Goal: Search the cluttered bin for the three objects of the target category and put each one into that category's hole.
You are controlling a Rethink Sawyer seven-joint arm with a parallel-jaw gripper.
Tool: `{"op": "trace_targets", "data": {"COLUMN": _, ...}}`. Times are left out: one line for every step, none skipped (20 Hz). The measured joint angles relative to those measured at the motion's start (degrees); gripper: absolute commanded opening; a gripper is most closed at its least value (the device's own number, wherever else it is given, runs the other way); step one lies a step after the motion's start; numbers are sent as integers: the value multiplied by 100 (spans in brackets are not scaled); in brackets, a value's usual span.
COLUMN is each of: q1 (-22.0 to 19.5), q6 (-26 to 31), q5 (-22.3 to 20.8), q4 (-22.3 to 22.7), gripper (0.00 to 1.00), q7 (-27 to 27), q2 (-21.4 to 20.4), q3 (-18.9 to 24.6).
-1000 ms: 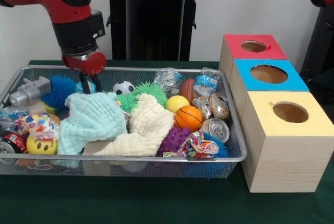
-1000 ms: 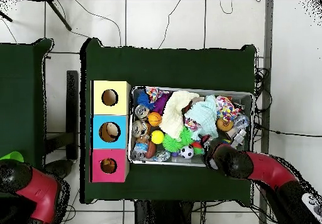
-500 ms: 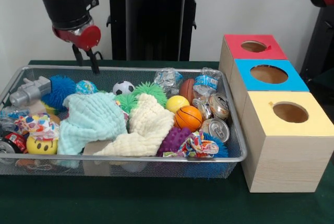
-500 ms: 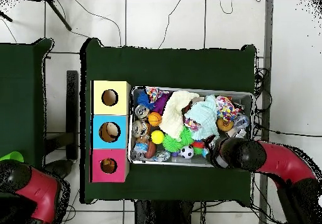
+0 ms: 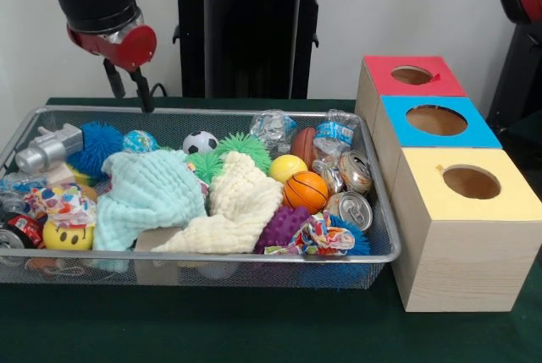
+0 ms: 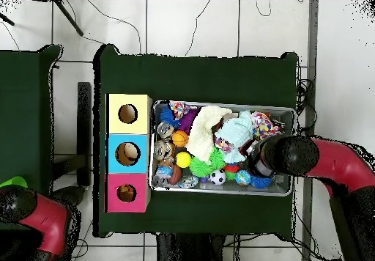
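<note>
The wire mesh bin [image 5: 254, 255] is full of clutter; it also shows in the overhead view [image 6: 294, 126]. No plush animal toy shows in it; a mint cloth [image 5: 148, 194] and a cream cloth [image 5: 239, 206] cover much of the middle. My gripper [image 5: 127, 88] hangs above the bin's far left corner, open and empty, clear of the rim. In the overhead view the gripper [image 6: 258, 157] is over the bin's right end. The red-topped box's hole [image 5: 412, 75] is at the far right, also seen from overhead [image 6: 127, 193].
The blue-topped box [image 5: 436, 120] and the yellow-topped box [image 5: 470, 182] stand in a row with the red one. In the bin lie a basketball [image 5: 305, 189], a yellow ball [image 5: 286, 166], a green hairy ball [image 5: 243, 146], a blue spiky ball [image 5: 97, 145], cans [image 5: 349, 208] and a grey toy [image 5: 47, 149].
My gripper rose empty out of the bin's far left corner, beside the blue spiky ball, and now hangs above the rim. The bin's contents have not moved.
</note>
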Motion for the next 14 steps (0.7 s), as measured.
{"op": "trace_targets", "data": {"q1": 8, "q6": -1, "q5": -1, "q4": -83, "gripper": 100, "q7": 0, "q2": 30, "q3": 21}}
{"op": "trace_targets", "data": {"q1": 9, "q6": -1, "q5": -4, "q4": -143, "gripper": 100, "q7": -4, "q2": 60, "q3": 36}}
{"op": "trace_targets", "data": {"q1": 9, "q6": -1, "q5": -6, "q4": -203, "gripper": 100, "q7": -7, "q2": 90, "q3": 51}}
{"op": "trace_targets", "data": {"q1": 6, "q6": 0, "q5": -9, "q4": -291, "gripper": 100, "q7": -27, "q2": 145, "q3": 72}}
{"op": "trace_targets", "data": {"q1": -4, "q6": -1, "q5": -19, "q4": -432, "gripper": 100, "q7": -81, "q2": 254, "q3": 103}}
{"op": "trace_targets", "data": {"q1": -15, "q6": 0, "q5": -31, "q4": -519, "gripper": 100, "q7": -126, "q2": 332, "q3": 126}}
{"op": "trace_targets", "data": {"q1": -25, "q6": 0, "q5": -40, "q4": -575, "gripper": 100, "q7": -159, "q2": 384, "q3": 140}}
{"op": "trace_targets", "data": {"q1": -53, "q6": -1, "q5": -73, "q4": -697, "gripper": 100, "q7": -251, "q2": 509, "q3": 179}}
{"op": "trace_targets", "data": {"q1": -67, "q6": -1, "q5": -88, "q4": -747, "gripper": 100, "q7": -299, "q2": 564, "q3": 197}}
{"op": "trace_targets", "data": {"q1": -94, "q6": 0, "q5": -127, "q4": -864, "gripper": 100, "q7": -410, "q2": 696, "q3": 227}}
{"op": "trace_targets", "data": {"q1": -104, "q6": -1, "q5": -146, "q4": -935, "gripper": 100, "q7": -478, "q2": 772, "q3": 237}}
{"op": "trace_targets", "data": {"q1": -110, "q6": -1, "q5": -174, "q4": -1020, "gripper": 100, "q7": -563, "q2": 865, "q3": 242}}
{"op": "trace_targets", "data": {"q1": -111, "q6": -1, "q5": -199, "q4": -1103, "gripper": 100, "q7": -644, "q2": 954, "q3": 243}}
{"op": "trace_targets", "data": {"q1": -110, "q6": 0, "q5": -217, "q4": -1165, "gripper": 100, "q7": -707, "q2": 1020, "q3": 243}}
